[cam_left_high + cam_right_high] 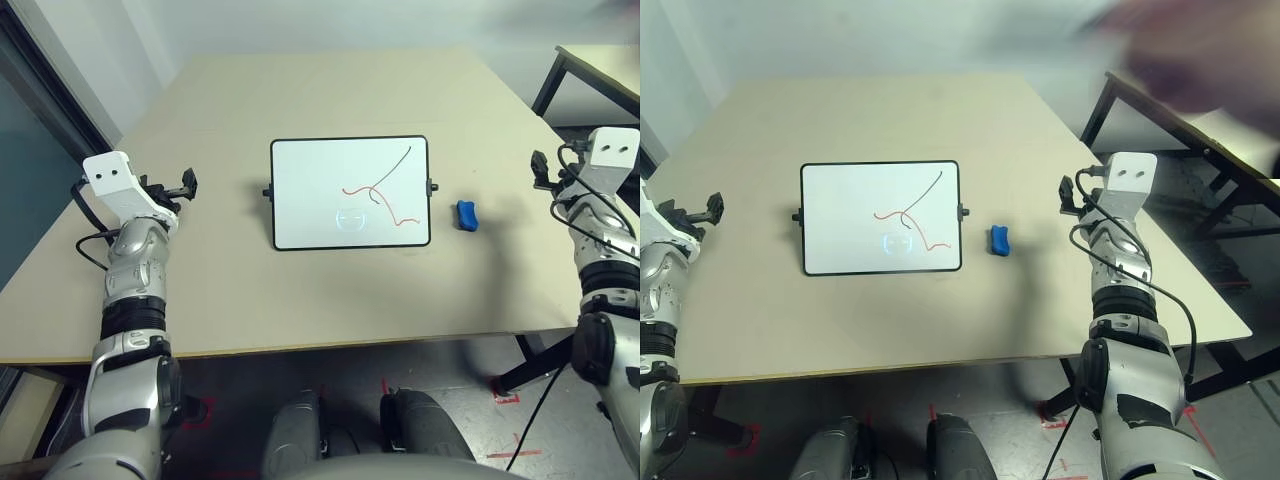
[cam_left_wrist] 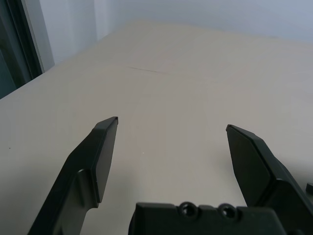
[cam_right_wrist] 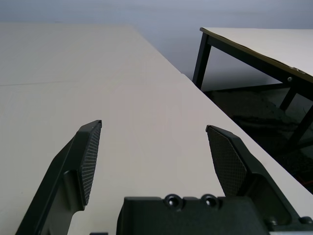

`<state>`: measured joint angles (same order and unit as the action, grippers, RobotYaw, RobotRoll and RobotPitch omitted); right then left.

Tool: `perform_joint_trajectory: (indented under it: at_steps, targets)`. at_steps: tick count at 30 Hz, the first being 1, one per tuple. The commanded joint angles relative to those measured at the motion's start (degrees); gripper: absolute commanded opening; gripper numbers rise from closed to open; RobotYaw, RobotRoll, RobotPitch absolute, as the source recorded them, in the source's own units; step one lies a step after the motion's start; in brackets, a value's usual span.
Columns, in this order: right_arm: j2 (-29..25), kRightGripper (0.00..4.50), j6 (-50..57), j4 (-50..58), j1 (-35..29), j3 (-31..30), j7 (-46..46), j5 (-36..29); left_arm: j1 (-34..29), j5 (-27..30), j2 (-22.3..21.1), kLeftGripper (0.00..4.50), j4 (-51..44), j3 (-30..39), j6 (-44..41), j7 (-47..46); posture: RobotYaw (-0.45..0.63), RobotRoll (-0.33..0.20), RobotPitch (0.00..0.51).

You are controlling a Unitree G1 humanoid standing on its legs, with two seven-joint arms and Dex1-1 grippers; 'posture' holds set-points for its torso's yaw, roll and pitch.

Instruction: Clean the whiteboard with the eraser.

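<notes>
The whiteboard (image 1: 350, 193) stands tilted at the middle of the table, with red and black scribbles on its right half. Just right of it rests the blue eraser (image 1: 467, 215). My left gripper (image 2: 171, 128) hovers open over bare tabletop near the left edge, well left of the board. Over the right side, to the right of the eraser and apart from it, my right gripper (image 3: 154, 127) stands open with nothing between its fingers.
The beige table (image 1: 330, 90) has wide bare room behind the board. A second table with black legs (image 1: 1180, 110) stands close off the right edge. A dark panel (image 1: 30, 170) runs along the left side. A blurred shape crosses the top right.
</notes>
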<state>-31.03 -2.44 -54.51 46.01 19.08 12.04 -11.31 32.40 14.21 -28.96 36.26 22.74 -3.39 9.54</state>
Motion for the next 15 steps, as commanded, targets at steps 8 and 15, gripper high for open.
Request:
perform_joint_trajectory:
  at_steps: [8, 15]
  targets:
    - [0.1, 4.46, 2.8, 2.6, -1.7, -0.5, -0.3, 0.1, 1.9, 0.7, 0.0, 4.5, 0.1, 0.0, -0.4, 0.7, -0.07, 0.0, 0.038]
    - [1.3, 4.46, 29.3, 18.5, -5.4, -5.3, 0.5, 0.1, 5.9, 1.6, -0.2, 4.5, -4.2, -3.5, -4.1, 7.9, -0.09, 0.0, 0.039]
